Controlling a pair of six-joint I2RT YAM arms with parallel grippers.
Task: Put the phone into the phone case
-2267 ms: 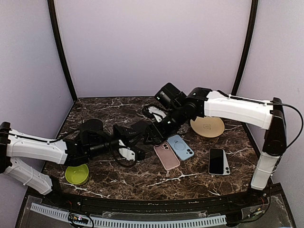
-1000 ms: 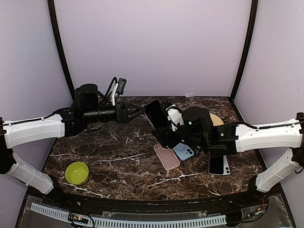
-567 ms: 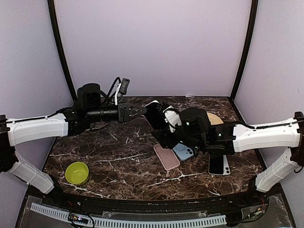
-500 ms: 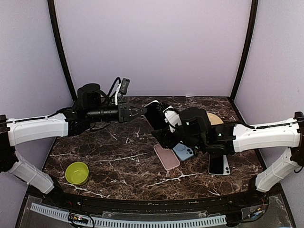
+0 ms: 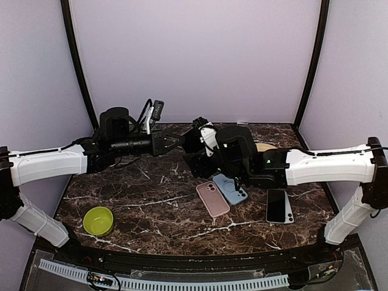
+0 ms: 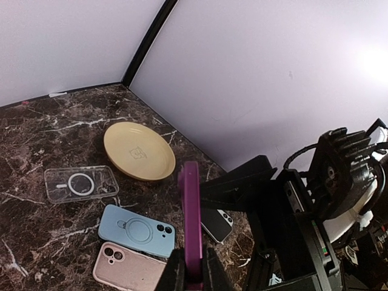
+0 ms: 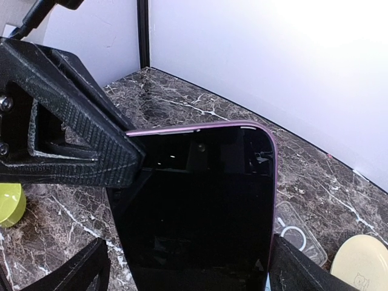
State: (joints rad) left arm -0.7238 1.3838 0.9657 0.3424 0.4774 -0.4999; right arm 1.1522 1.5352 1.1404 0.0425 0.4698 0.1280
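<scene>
The left gripper (image 6: 193, 271) is clenched on the lower edge of a purple-rimmed phone (image 6: 192, 212), holding it upright and edge-on at the lower centre of the left wrist view. The right gripper (image 7: 194, 276) is released, its fingers (image 7: 85, 273) spread wide on either side of the phone's dark screen. On the table (image 5: 151, 206), at mid-frame in the top view, a pink case (image 5: 213, 199) and a blue case (image 5: 230, 188) lie side by side. A black phone (image 5: 279, 205) lies to their right. A clear case (image 6: 80, 183) and a yellow plate (image 6: 139, 150) lie farther back.
</scene>
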